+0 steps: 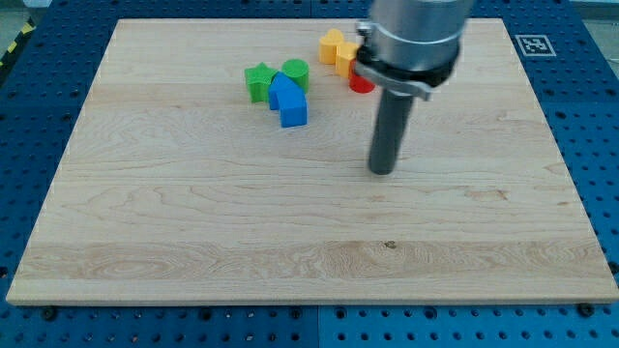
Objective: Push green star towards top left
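The green star [258, 82] lies on the wooden board [193, 213] in the upper middle, left of centre. A green round block [296, 72] sits just to its right, and a blue block [288, 102] touches both from below right. My tip [382, 172] rests on the board well to the right of and below the green star, apart from every block.
A yellow block [333, 45] and an orange block [348, 61] lie near the view's top, partly behind the arm. A red block [361, 84] peeks out beside the rod. A blue pegboard table [39, 106] surrounds the board.
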